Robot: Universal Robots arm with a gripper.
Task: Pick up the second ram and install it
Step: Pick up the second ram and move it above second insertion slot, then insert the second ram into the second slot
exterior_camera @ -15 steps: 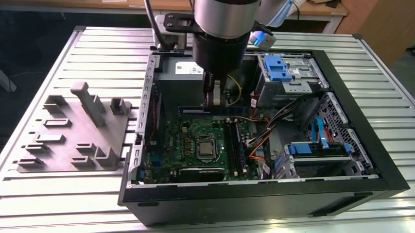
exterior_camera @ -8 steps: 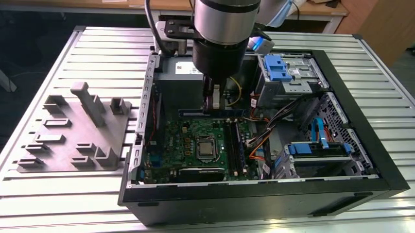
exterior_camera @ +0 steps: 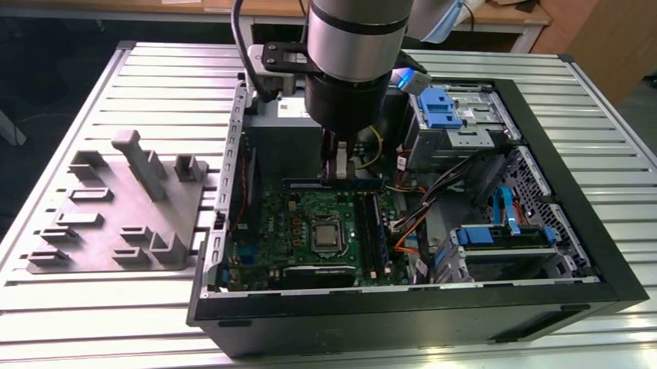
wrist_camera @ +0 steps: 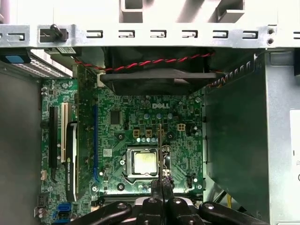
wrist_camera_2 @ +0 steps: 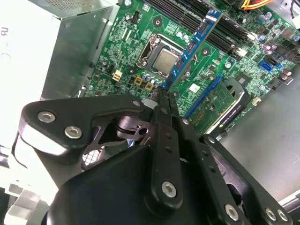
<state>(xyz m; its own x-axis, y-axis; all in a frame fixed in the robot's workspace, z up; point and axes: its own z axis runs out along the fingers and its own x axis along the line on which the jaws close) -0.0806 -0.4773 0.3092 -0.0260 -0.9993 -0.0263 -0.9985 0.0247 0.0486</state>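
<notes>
My gripper (exterior_camera: 339, 171) hangs inside the open computer case (exterior_camera: 575, 254), above the green motherboard (exterior_camera: 298, 223). It is shut on the second ram (exterior_camera: 334, 184), a long slim board that juts out from the fingertips. In the second wrist view the ram (wrist_camera_2: 190, 49) reaches from the gripper (wrist_camera_2: 161, 93) out over the processor socket (wrist_camera_2: 165, 58) towards the memory slots (wrist_camera_2: 220, 28). In the first wrist view the ram (wrist_camera: 161, 150) is seen edge-on above the gripper (wrist_camera: 161, 190), beside the processor (wrist_camera: 144, 161). It hangs above the board, seated in no slot.
A grey moulded tray (exterior_camera: 118, 207) with slots lies on the slatted table at the exterior view's left. Inside the case are a graphics card (wrist_camera_2: 220, 110), drive cages with blue clips (exterior_camera: 451, 108), cable bundles (exterior_camera: 411, 223) and a rear fan (wrist_camera: 154, 77).
</notes>
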